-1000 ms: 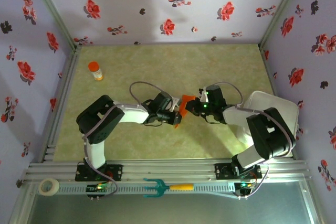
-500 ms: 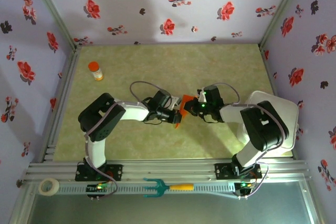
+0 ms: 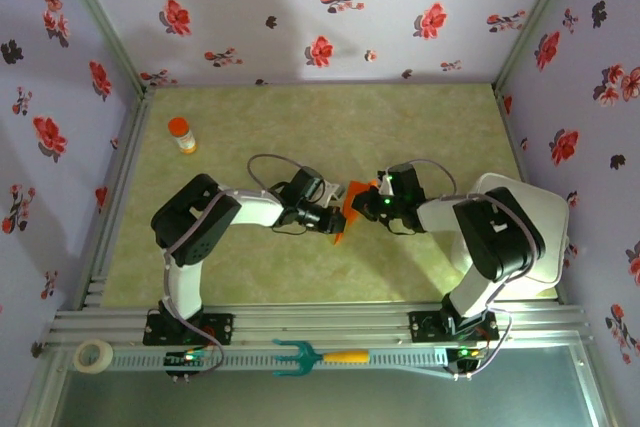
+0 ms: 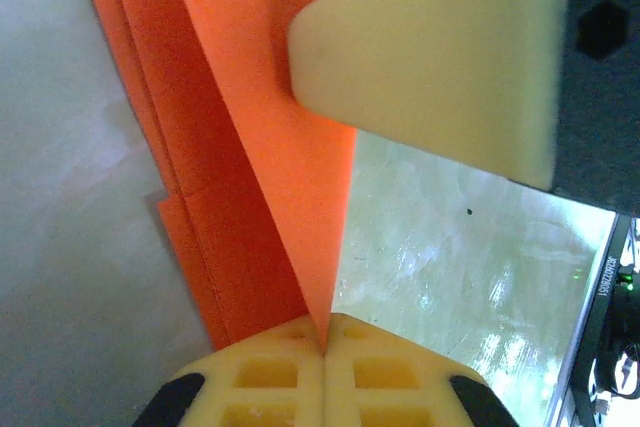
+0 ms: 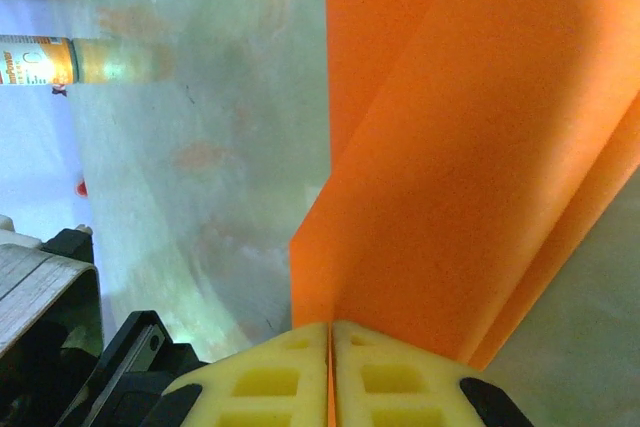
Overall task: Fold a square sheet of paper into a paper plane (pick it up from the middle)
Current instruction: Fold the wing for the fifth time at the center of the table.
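One sheet of paper (image 3: pixel 350 209), orange-red and folded into layers, pinched between two grippers near the middle of the counter (image 3: pixel 300 117). From above, a narrow shape with its long axis running far to near, leaning a little left toward the near end and tapering there to a small tip. Points toward the near edge. Cannot tell from above whether lifted off the counter or touching it.

Left gripper (image 3: pixel 333 219): together, clamped on the sheet of paper from the left side. In the left wrist view, closed pad to pad on one thin orange edge, with the folded sheet fanning away from that spot and several stacked layers stepping off to the left. At the top of the same view, one cream pad (image 4: pixel 430 57) of the other gripper lying over the sheet's upper part.

Right gripper (image 3: pixel 366 203): together as well, clamped on the same sheet from the right side. In the right wrist view, closed on a lower edge, with broad orange panels rising up and to the right and a crease between them.

Elsewhere, well apart from the paper: one small orange-capped bottle (image 3: pixel 181 134) upright at the far left of the counter, one white tray (image 3: pixel 545 209) at the right edge partly under the right arm, one teal fork tool (image 3: pixel 318 356) with an orange handle on the near rail, and one roll of tape (image 3: pixel 94 354) at the rail's left end.
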